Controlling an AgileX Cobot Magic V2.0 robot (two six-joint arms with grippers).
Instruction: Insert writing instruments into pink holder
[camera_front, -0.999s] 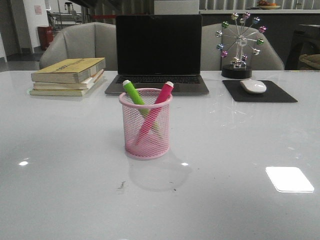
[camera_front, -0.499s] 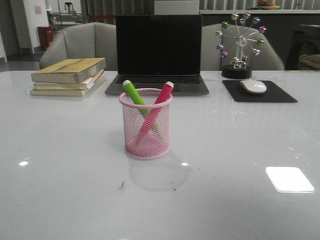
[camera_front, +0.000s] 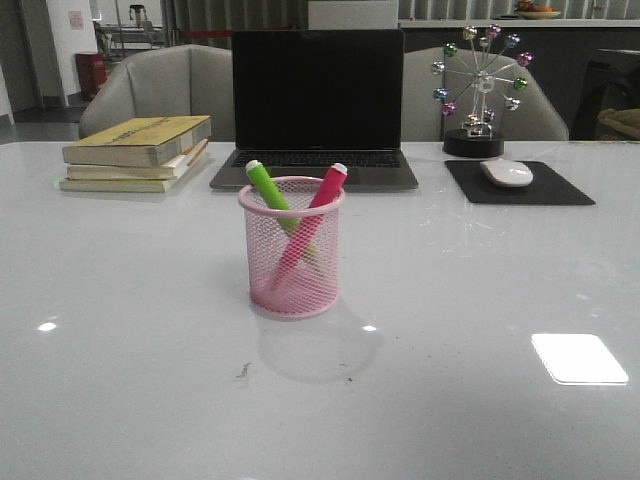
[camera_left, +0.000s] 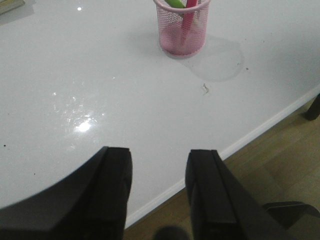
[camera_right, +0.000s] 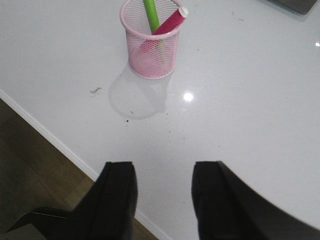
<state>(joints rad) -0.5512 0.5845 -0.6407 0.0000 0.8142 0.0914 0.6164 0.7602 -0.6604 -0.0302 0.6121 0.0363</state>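
The pink wire-mesh holder (camera_front: 291, 250) stands upright in the middle of the table. Inside it lean the green marker (camera_front: 266, 185) and the magenta-pink marker (camera_front: 322, 195), crossed, their pale tips poking above the rim. Both wrist views show the holder (camera_left: 182, 27) (camera_right: 151, 42) some way off, with the green marker (camera_right: 150, 14) and pink marker (camera_right: 170, 22) in it. My left gripper (camera_left: 159, 155) is open and empty over the table's near edge. Over that same edge my right gripper (camera_right: 165, 170) is also open, holding nothing. Neither gripper shows in the front view.
Behind the holder sits an open laptop (camera_front: 317, 105). A stack of books (camera_front: 137, 152) lies at the back left. A mouse (camera_front: 507, 172) on a black pad (camera_front: 518, 183) and a ferris-wheel ornament (camera_front: 480, 90) are at the back right. The table's near edge (camera_left: 235, 145) borders wooden floor.
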